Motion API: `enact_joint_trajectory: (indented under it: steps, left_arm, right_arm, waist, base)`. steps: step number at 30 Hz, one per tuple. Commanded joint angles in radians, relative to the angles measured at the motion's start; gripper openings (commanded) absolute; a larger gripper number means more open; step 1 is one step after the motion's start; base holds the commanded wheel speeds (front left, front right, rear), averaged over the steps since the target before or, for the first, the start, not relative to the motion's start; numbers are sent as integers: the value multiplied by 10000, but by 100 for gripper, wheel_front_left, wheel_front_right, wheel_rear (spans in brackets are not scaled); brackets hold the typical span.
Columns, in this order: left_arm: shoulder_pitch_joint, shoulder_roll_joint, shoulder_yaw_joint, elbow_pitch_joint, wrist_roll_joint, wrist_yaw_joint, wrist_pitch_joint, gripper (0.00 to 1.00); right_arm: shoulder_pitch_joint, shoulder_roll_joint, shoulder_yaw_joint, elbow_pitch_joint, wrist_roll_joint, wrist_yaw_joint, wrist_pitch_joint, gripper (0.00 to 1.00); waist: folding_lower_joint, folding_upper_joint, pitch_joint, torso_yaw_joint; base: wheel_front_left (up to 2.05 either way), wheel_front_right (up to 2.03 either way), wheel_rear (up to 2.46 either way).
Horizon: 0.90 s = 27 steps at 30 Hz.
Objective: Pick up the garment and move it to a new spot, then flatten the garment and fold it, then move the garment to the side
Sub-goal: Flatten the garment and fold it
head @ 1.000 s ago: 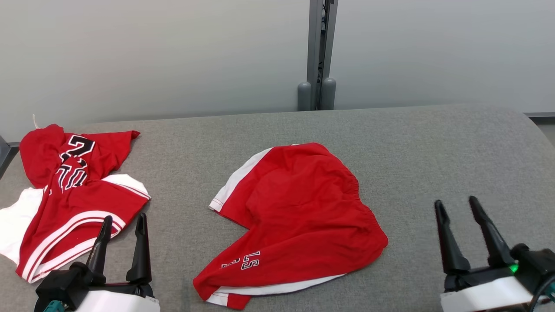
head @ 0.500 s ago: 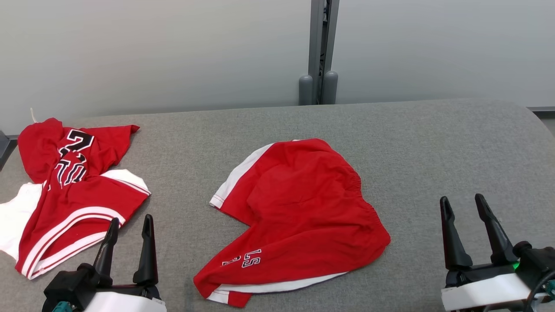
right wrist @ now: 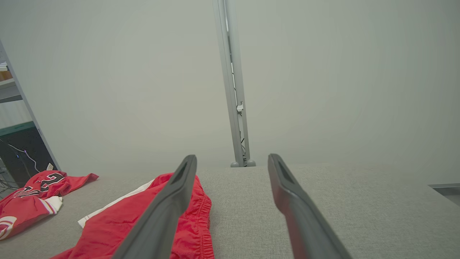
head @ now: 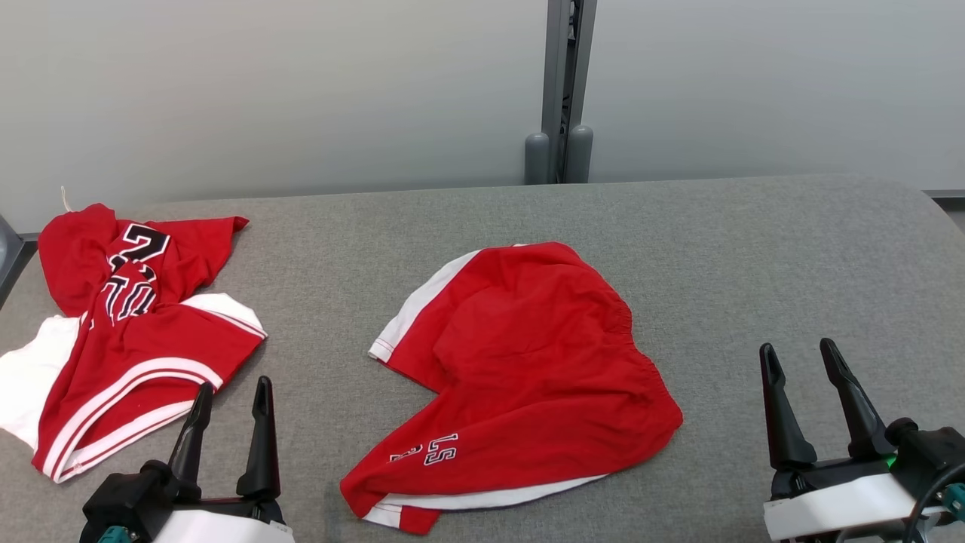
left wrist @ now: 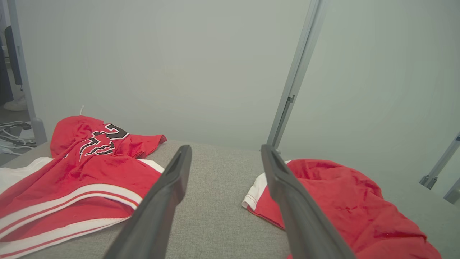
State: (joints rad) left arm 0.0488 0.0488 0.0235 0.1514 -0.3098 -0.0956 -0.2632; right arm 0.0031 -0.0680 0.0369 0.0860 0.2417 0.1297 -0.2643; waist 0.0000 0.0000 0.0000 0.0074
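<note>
The red shorts [head: 528, 377] lie crumpled in the middle of the frame on the grey worktop [head: 754, 249], and a red jersey [head: 128, 332] lies at the left edge, apart from them. The left pincer [head: 234, 382] stands at the lower left, wide and empty, its tips just beside the jersey. The right pincer [head: 796, 345] stands at the lower right, also wide and empty, to the right of the shorts.

The robot's head has shifted a little. Its left end effector [head: 234, 383] has eased back slightly from the jersey [head: 143, 339].
</note>
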Motion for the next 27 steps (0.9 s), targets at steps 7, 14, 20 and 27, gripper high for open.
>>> enact_joint_trajectory:
  steps: [7,14,20,27]
  left_arm:
    - [44,29,-159,92,-68,13,-19,100]
    - [202,208,-558,407,-397,-195,348,100]
    - [396,556,-912,843,-962,-280,1721,100]
    - [435,725,-1703,1255,-1523,-339,3328,100]
  right_arm:
    - [-177,-305,457,966,357,20,179,100]
    - [-500,-839,954,1984,907,22,483,100]
    - [-764,-1245,1613,2709,1653,22,1032,100]
    - [-1328,-1614,2449,3383,2736,20,1738,100]
  waist:
    - [0,0,96,97]
    - [0,0,192,320]
    - [0,0,253,562]
    - [0,0,405,897]
  base:
    - [0,0,0]
    - [0,0,0]
    - [0,0,0]
    - [0,0,0]
